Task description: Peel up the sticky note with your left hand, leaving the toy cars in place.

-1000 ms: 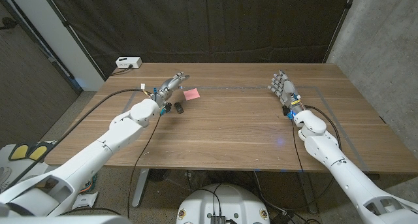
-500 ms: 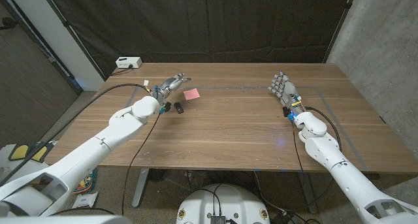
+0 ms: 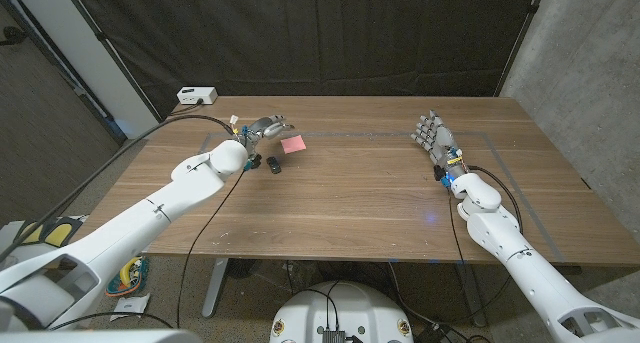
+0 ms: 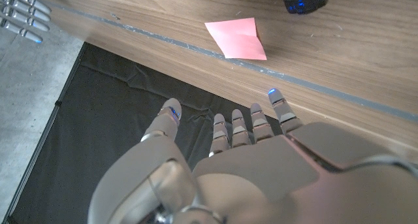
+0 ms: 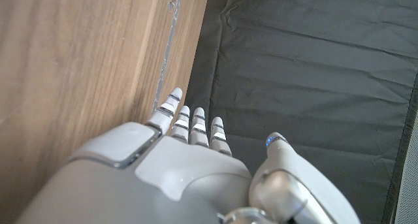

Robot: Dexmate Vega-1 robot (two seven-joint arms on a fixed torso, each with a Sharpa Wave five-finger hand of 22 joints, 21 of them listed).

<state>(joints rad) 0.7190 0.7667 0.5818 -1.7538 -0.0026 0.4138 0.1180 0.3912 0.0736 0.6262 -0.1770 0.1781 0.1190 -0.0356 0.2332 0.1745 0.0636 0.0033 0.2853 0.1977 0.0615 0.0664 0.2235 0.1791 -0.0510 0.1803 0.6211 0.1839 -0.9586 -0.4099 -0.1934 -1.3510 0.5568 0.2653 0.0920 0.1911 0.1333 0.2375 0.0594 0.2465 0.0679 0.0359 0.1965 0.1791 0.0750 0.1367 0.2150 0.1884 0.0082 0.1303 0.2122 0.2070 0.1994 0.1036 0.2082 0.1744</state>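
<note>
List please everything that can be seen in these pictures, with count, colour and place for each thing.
sticky note: one, pink, on the table's far left part, just right of the left hand; creased across the middle in the left wrist view
toy car: one, small and dark, just nearer the robot than the sticky note
white box: one, at the table's far left corner, with a cable
table: one, brown wood, with a thin taped line across it
curtain: black, behind the table
left hand: one, silver-grey, holds nothing, fingers spread, beside the sticky note
right hand: one, silver-grey, holds nothing, at the table's far right part
</note>
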